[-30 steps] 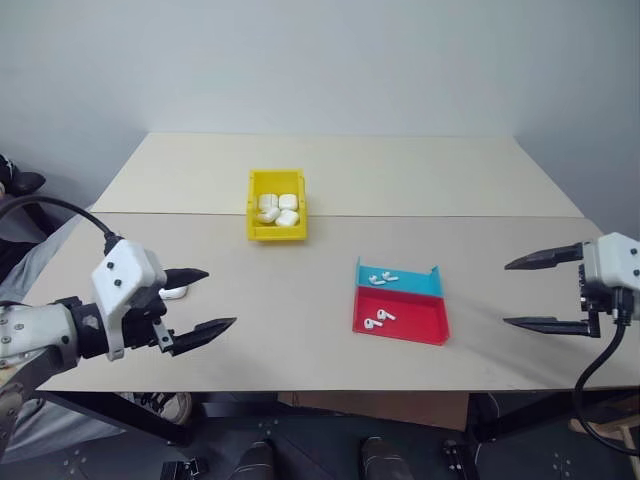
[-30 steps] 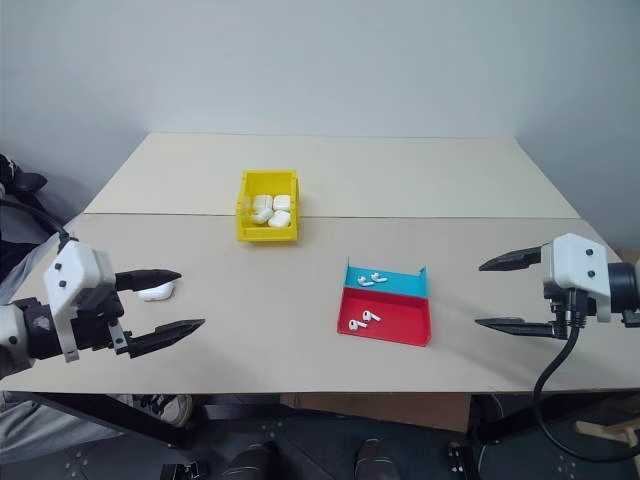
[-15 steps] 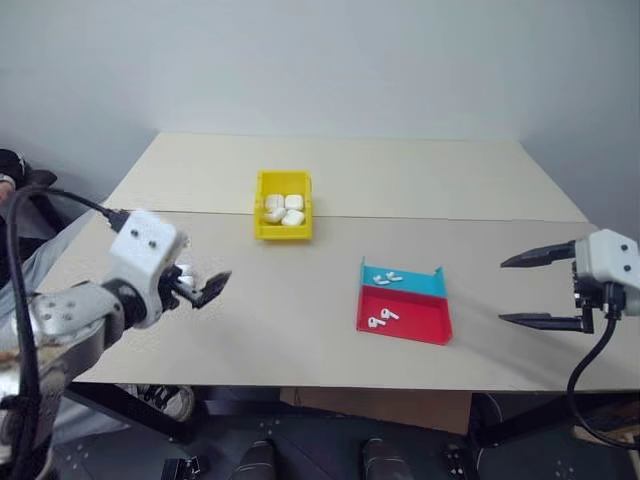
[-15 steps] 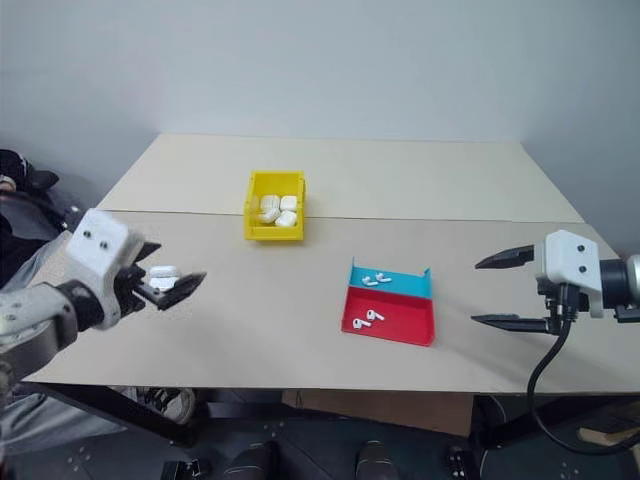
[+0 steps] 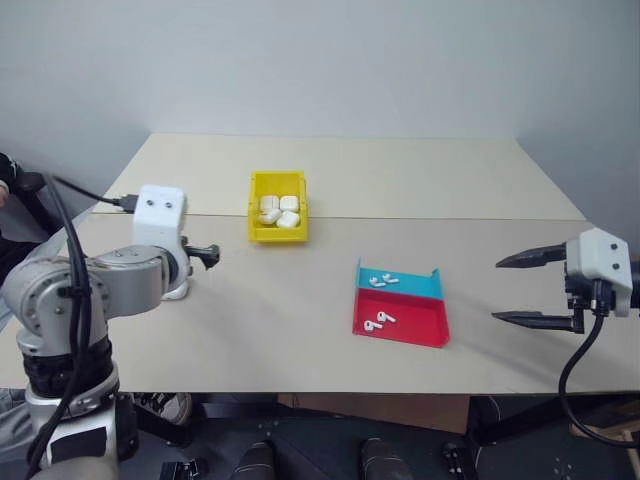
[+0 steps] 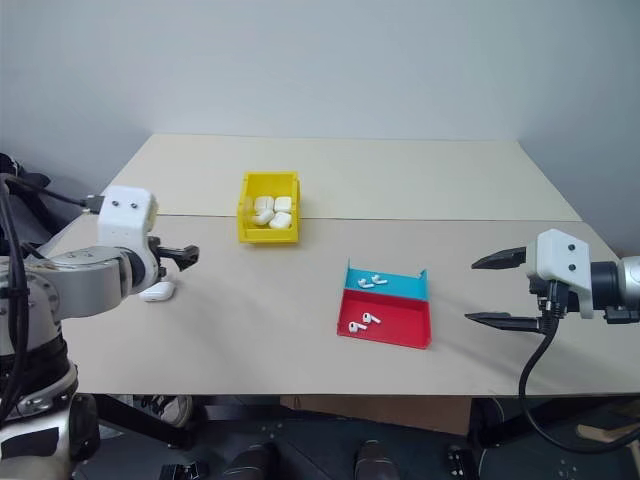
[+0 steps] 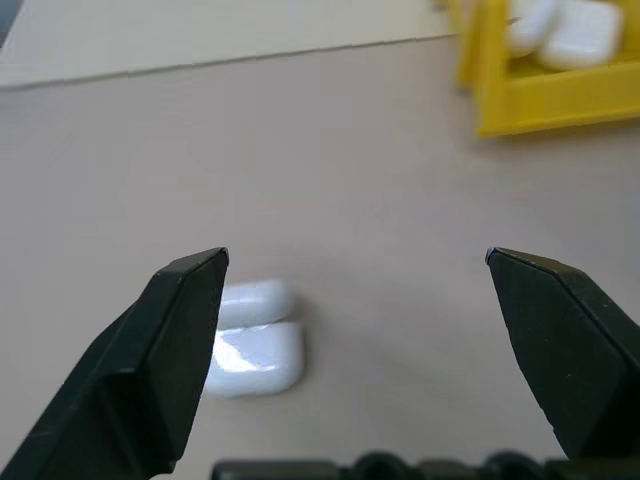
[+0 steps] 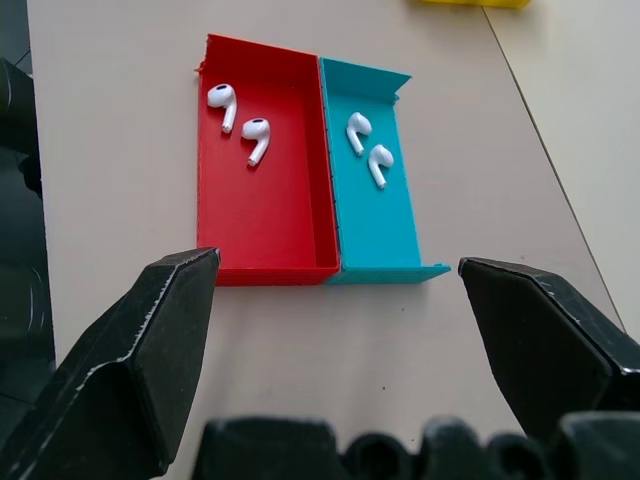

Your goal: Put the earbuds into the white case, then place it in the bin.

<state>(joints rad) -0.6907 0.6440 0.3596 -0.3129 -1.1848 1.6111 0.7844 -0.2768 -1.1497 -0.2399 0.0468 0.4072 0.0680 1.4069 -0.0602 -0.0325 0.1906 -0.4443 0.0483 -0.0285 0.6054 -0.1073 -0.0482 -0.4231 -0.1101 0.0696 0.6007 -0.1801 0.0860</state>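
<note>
from the head view, your left claw [image 6: 183, 255] hangs spread and empty over the table's left side, the open white case [image 6: 157, 291] lying just beneath and behind its tips. the yellow bin [image 5: 277, 205], already holding several cases, sits ahead of that claw and toward the middle. your right claw [image 5: 520, 290] is spread too, holding nothing, with the red and blue tray [image 5: 402, 308] well off to its inner side.

in the left wrist view, the case [image 7: 250, 337] lies close to one finger [image 7: 165, 350], not centred between the two. close now and you would shut on air, well above it.

in the right wrist view, the earbuds [image 8: 240, 116] lie in pairs ahead, two per compartment. they are tiny and glossy, so a wide pinch could flick one out.
</note>
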